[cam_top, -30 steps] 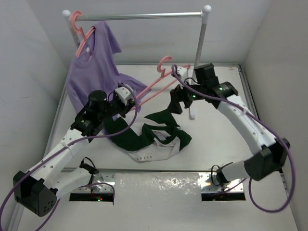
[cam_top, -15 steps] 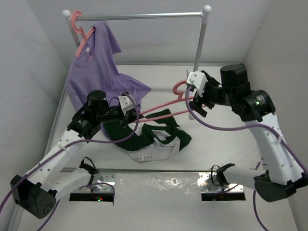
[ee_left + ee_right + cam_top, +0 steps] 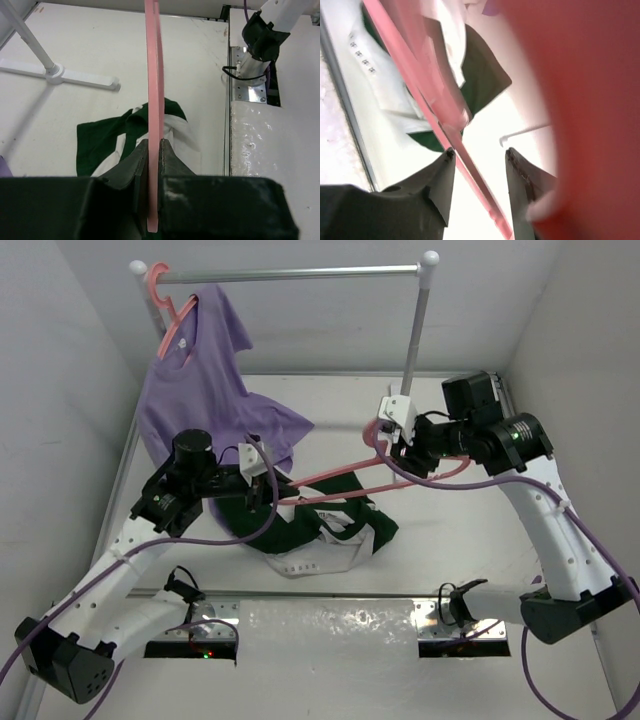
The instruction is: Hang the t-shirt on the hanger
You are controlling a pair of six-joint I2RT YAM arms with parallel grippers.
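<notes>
Table [image 3: 470, 540]: white; the t-shirt [image 3: 320, 555] lies crumpled on it, below the hanger [image 3: 330, 473].
My left fingers [image 3: 135, 167]: clamped on one end of the hanger.
My right fingers [image 3: 437, 182]: apart, hanger bar between them.

I read the hanger [image 3: 325, 476] as plain salmon pink, no pattern. The t-shirt [image 3: 335, 558] has a white body w/ dark green sleeves [image 3: 97, 142], and a row of small black marks on the white part. The 2nd tee [image 3: 195, 400] is plain purple, on another pink hanger [image 3: 163, 302]. The rack rail [image 3: 300, 273] is grey metal w/ white end caps. Table [image 3: 460, 550] is white. Arms [image 3: 545, 515] are white w/ black joints; cables [image 3: 200, 538] are purple.
</notes>
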